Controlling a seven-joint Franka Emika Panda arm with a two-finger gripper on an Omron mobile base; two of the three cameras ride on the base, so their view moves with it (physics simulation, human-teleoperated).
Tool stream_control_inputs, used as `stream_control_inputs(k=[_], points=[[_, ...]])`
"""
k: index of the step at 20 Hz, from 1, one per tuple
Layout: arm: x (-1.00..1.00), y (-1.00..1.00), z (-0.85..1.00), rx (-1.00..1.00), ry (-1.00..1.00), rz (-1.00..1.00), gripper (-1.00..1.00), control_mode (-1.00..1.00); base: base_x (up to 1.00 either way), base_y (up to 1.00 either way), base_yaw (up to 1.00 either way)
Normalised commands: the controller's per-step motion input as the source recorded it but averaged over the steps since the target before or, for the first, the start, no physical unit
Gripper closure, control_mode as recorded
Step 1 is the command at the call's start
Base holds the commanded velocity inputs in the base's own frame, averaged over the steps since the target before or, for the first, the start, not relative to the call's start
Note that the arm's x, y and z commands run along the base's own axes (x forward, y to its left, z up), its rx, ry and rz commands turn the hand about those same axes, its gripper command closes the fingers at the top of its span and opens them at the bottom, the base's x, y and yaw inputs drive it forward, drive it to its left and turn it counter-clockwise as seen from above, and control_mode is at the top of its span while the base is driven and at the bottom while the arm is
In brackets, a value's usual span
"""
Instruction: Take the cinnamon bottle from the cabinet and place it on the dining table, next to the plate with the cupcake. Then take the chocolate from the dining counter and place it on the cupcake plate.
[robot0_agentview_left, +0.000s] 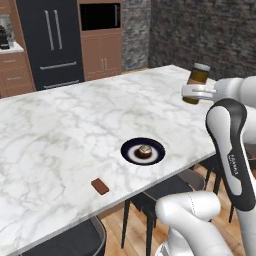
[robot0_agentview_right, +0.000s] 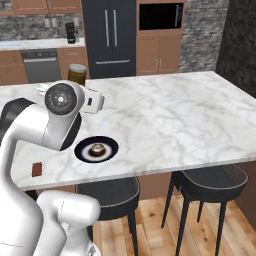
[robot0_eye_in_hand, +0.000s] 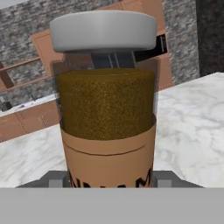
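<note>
While my claw (robot0_agentview_left: 196, 91) grips the upright cinnamon bottle (robot0_agentview_left: 196, 80), the plate (robot0_agentview_left: 131, 151) lies seemingly well down-left on the table (robot0_agentview_left: 65, 125)

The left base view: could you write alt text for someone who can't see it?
A white robot arm holds a cinnamon bottle in its gripper, jaws shut on it, above the far right of a white marble dining table. Nearer lie a dark plate with a cupcake and a chocolate bar close to the front edge.
</note>
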Motion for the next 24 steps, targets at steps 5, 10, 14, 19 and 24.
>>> stream_control_inputs(k=[5,10,14,19,24], points=[[0.0,0.0,0.0,0.0,0.0,0.0,1.0,1.0,0.1,-0.09,0.01],[0.0,0.0,0.0,0.0,0.0,0.0,1.0,1.0,0.0,0.0,0.0],[0.0,0.0,0.0,0.0,0.0,0.0,1.0,1.0,0.32,-0.1,0.03],[0.0,0.0,0.0,0.0,0.0,0.0,1.0,1.0,0.22,-0.05,0.02],[0.11,-0.07,-0.08,-0.01,0.03,0.04,1.0,-1.0,0.04,0.0,0.0]])
